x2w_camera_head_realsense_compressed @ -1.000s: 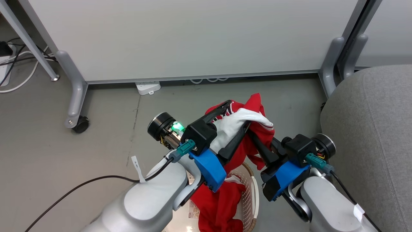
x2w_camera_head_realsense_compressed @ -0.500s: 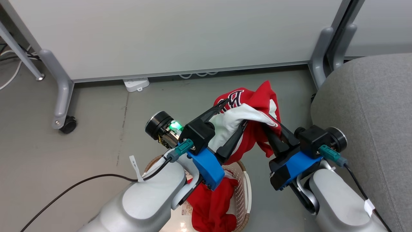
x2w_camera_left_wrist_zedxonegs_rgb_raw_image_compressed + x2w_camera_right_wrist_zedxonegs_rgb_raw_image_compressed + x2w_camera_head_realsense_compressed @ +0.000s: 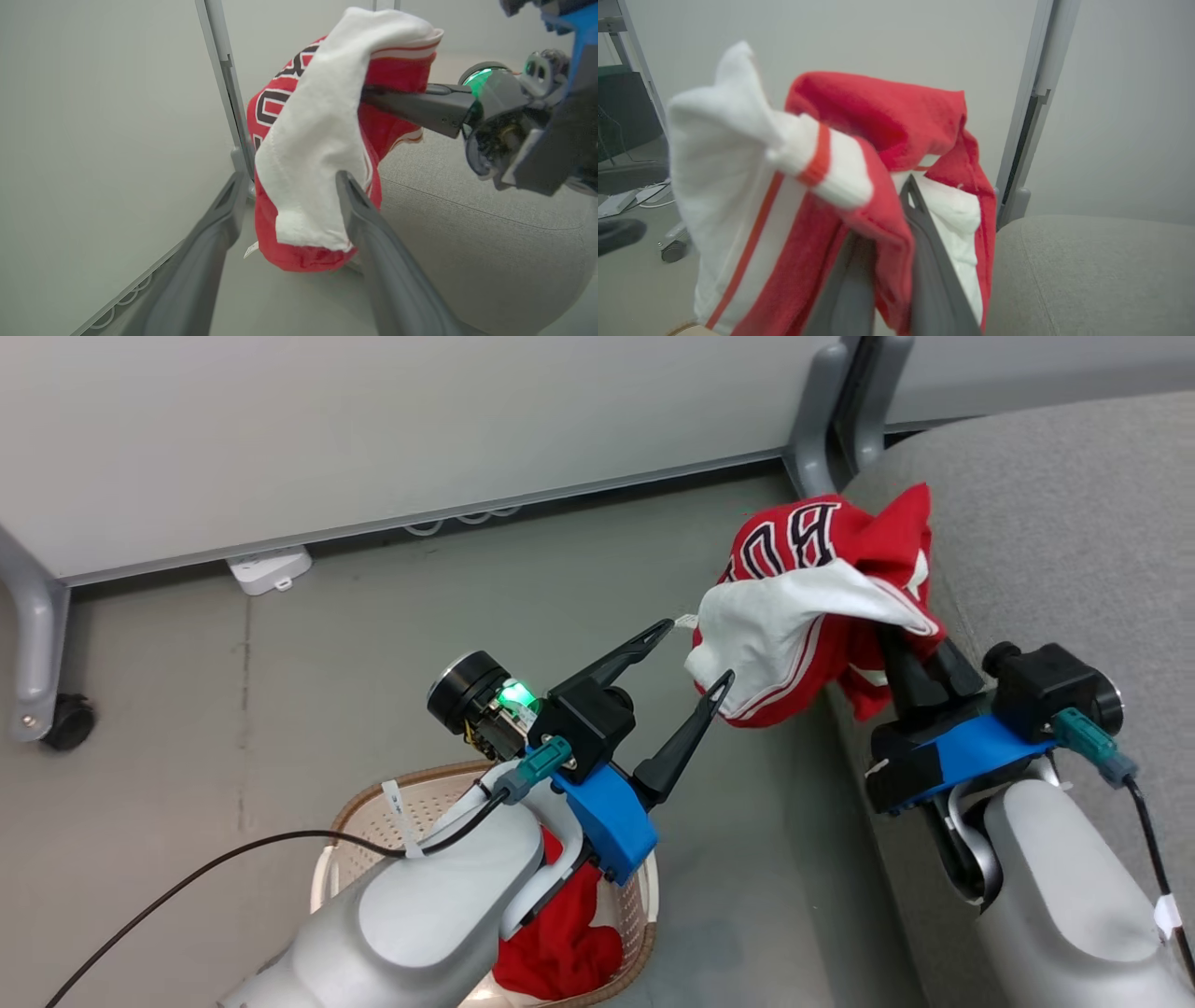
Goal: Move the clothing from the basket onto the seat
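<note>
My right gripper point(image 3: 904, 658) is shut on the red jersey point(image 3: 812, 588), a bundle with white panels and dark lettering held over the left edge of the grey seat point(image 3: 1055, 513). In the right wrist view the jersey point(image 3: 840, 177) drapes over that gripper point(image 3: 889, 219) and hides one fingertip. To the jersey's left my left gripper point(image 3: 695, 653) is open, its tips just short of the white cloth; its wrist view shows the jersey point(image 3: 317, 154) hanging beyond the open gripper point(image 3: 289, 186). The plain red garment point(image 3: 560, 943) lies in the cream basket point(image 3: 373, 798), partly behind my left forearm.
A pale grey partition panel point(image 3: 373, 420) runs along the back, with a grey post point(image 3: 822, 411) by the seat's corner and a castor foot point(image 3: 56, 719) at far left. A white power strip point(image 3: 271, 569) lies under the panel. A black cable point(image 3: 187, 868) trails from my left arm.
The head camera has swung to the right. My right gripper has carried the jersey rightward to the seat's edge, and the cloth has slipped out from between my left gripper's fingers.
</note>
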Tool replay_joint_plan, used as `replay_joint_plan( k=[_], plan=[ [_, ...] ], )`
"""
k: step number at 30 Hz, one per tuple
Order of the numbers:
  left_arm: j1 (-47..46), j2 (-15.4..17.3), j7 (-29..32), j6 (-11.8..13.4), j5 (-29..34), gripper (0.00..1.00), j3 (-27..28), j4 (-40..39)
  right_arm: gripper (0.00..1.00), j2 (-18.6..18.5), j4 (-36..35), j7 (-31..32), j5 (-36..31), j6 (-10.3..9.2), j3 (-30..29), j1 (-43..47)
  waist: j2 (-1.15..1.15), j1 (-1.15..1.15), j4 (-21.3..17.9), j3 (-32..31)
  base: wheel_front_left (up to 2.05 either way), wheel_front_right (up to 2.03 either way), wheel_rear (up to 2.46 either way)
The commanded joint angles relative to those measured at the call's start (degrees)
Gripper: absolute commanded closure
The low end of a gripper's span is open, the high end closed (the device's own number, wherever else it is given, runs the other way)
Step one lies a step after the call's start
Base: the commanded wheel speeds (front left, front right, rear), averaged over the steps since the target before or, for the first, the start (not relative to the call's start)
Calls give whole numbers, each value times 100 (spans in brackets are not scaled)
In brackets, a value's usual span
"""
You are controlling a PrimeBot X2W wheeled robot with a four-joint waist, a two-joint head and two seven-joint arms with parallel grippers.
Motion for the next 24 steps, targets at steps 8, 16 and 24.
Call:
replay_joint_plan(
  k=[8,16,24],
  plan=[
    [-132,28,28,-58,55,0,-109,31,100,99,-332,-8,-146,-4,-778,218,0,0,-824,309,0,0,0],
    [-195,43,58,-105,70,0,-205,67,100,199,-581,-8,-219,-4,-1365,485,0,0,-1440,447,0,0,0],
    [-275,21,106,-146,98,0,-304,86,100,377,-728,-7,-236,-4,-1865,833,0,0,-1840,621,0,0,0]
  ],
)
